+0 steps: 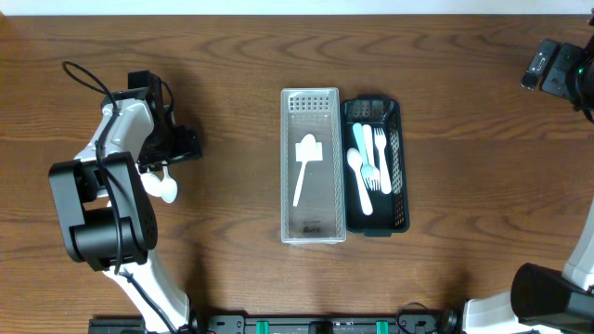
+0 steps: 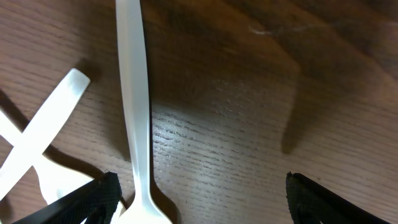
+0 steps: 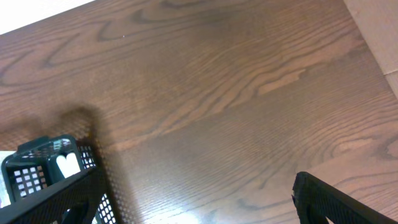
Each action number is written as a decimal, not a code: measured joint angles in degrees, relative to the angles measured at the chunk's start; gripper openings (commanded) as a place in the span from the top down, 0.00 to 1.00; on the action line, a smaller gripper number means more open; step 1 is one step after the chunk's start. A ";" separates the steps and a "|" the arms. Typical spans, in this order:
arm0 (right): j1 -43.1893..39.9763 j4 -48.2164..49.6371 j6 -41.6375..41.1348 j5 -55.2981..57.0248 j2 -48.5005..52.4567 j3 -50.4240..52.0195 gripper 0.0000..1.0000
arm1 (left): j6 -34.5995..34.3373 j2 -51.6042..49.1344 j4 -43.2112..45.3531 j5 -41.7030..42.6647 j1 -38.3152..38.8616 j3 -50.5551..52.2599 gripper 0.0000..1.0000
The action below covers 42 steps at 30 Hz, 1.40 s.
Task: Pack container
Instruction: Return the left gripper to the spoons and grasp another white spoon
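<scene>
A grey plastic container (image 1: 290, 199) stands at the table's middle with one white spoon (image 1: 304, 165) in it. A black mesh basket (image 1: 401, 176) beside it on the right holds several white utensils (image 1: 369, 167). My left gripper (image 1: 172, 148) is at the far left, low over loose white utensils (image 1: 163, 187). In the left wrist view it (image 2: 202, 194) is open, with a white spoon (image 2: 134, 93) lying on the wood between the fingers, close to the left one. A second white handle (image 2: 46, 127) lies to its left. My right gripper (image 3: 199, 199) is open and empty above bare wood.
The right arm (image 1: 557, 70) is at the far right back corner, away from the basket. A corner of the black basket (image 3: 43, 163) shows at the left of the right wrist view. Bare wood lies between the left utensils and the container.
</scene>
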State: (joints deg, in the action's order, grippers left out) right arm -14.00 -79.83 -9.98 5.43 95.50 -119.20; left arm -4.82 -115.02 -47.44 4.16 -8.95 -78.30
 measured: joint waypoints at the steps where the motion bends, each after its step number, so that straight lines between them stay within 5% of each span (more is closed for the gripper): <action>1: 0.00 0.00 0.00 0.00 0.00 0.00 0.01 | 0.07 -0.07 0.24 0.00 0.00 0.11 0.12; 20: 0.00 -0.07 0.22 0.00 0.00 0.00 0.01 | 0.81 0.24 4.83 -0.02 -0.24 3.72 0.14; 27: 0.00 -0.13 0.22 0.00 0.00 0.00 0.01 | 1.36 0.24 4.09 0.02 -0.59 3.72 0.47; 30: 0.00 -0.13 0.22 0.00 0.00 0.00 0.01 | 1.66 0.24 3.89 0.02 -0.66 3.72 0.53; 32: 0.00 -0.15 0.22 0.00 0.00 0.00 0.01 | 1.57 0.24 3.80 0.04 -0.66 3.72 0.66; 42: 0.00 -0.15 0.24 0.00 0.00 0.00 0.01 | 1.75 0.24 3.78 0.15 -0.66 3.72 0.81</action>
State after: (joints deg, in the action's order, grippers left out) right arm -14.00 -79.99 -9.74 5.43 95.50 -119.20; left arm -3.07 -114.78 -43.66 4.32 -9.61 -74.59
